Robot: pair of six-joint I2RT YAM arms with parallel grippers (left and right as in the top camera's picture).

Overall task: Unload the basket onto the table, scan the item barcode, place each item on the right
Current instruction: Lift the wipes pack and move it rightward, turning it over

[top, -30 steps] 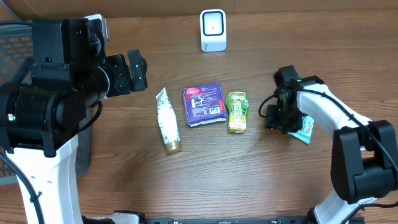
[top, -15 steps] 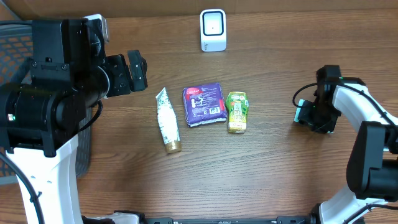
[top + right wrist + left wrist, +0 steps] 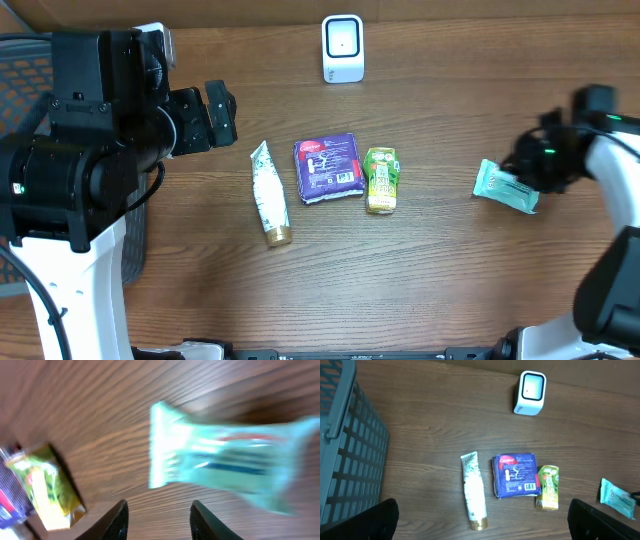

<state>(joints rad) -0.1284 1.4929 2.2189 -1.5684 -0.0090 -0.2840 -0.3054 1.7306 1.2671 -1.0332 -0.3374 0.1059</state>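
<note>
Just beyond the fingertips of the right end effector (image 3: 158,506) the teal packet (image 3: 227,466) lies flat on the counter (image 3: 430,280). The two fingers stand apart with only bare wood between them: open, gripping nothing. From overhead the packet's near end sits close by this end effector. Whether they touch I cannot tell, and the wrist view is blurred.

The white barcode scanner (image 3: 343,48) stands well apart from it at the far edge of the counter, with nothing held up to its face. As I judge it, the scan is not yet done. An item has to be grasped, carried over and turned with its barcode to the scanner's window. No barcode is legible from these views.

Three more items lie in a row between the two end effectors: a white tube (image 3: 270,193), a purple packet (image 3: 329,167) and a green-and-yellow pouch (image 3: 381,180), which is nearest the right one.

The left end effector (image 3: 205,118) hovers wide open and empty. Beside it stands the one container, a grey lattice basket (image 3: 350,450); only its wall shows, so I cannot tell what it holds
</note>
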